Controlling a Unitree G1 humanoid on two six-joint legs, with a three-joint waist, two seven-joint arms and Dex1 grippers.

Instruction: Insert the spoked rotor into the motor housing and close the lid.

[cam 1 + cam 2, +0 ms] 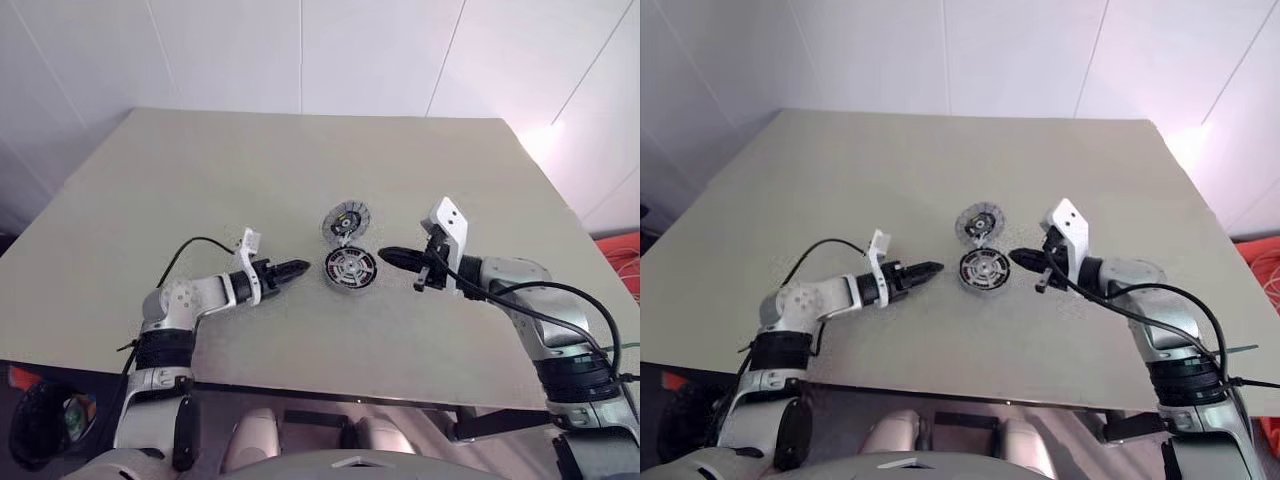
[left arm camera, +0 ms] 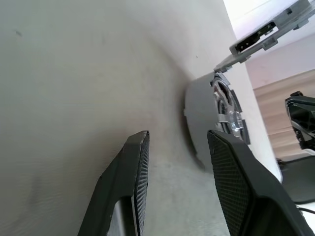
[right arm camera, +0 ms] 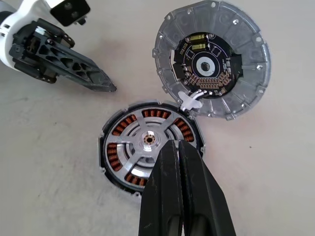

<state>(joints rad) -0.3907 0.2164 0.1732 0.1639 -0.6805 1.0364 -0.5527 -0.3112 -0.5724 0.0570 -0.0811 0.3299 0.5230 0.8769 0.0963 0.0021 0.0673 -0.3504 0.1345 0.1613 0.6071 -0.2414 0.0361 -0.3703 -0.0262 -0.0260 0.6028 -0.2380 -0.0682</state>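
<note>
head stereo: high, facing forward-down over worktop (image 1: 300, 180), both eyes share the whole scene | left wrist: low, grazing the worktop, close, side-on to motor housing (image 2: 224, 105) | right wrist: close, looking down on motor housing and lid (image 3: 212, 58) | all views share the housing
</note>
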